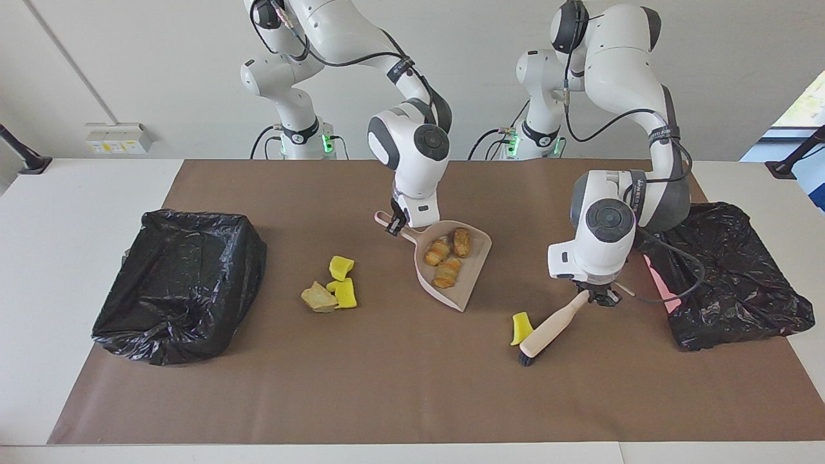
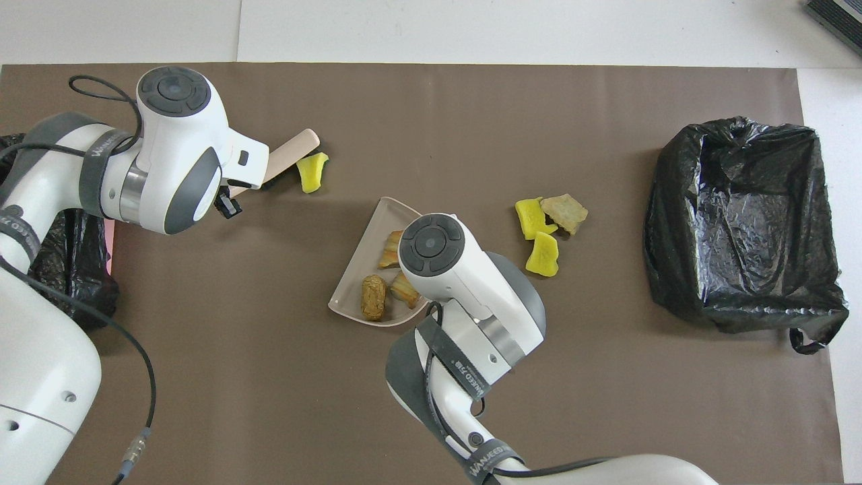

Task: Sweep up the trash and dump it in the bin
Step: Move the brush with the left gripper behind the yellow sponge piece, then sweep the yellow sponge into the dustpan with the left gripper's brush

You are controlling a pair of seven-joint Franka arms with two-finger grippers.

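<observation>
Progress: partway, by the look of it. Three pastries (image 1: 446, 256) lie in the dustpan (image 1: 465, 290); nothing shows in either bin, so no dump is done.

Trash left on the mat (image 1: 399, 393):
- one yellow sponge bit (image 1: 519, 326), touching the brush (image 1: 549, 331) head, between dustpan and the left arm's end of the desk (image 1: 64, 212).
- a bread chunk (image 1: 318, 298) with two sponge bits (image 1: 343, 280) beside it, between dustpan and the open bin.

Containers:
- dustpan, pale pink, mid-mat, mouth turned toward the lone sponge bit; holds the three pastries.
- open bin (image 1: 177, 283), black-lined, at the right arm's end; inside looks empty.
- second bag (image 1: 735, 283), black, at the left arm's end, partly hidden by the arm; contents cannot be told.

Tools:
- left tool (image 1: 599, 298): closed on the brush handle, bristles down on the mat.
- right tool (image 1: 394, 227): closed on the dustpan handle, the pan's lip at or near the mat.

Remaining, as judged: sweep in the lone sponge bit, then the cluster, then tip the pan into a bin.
</observation>
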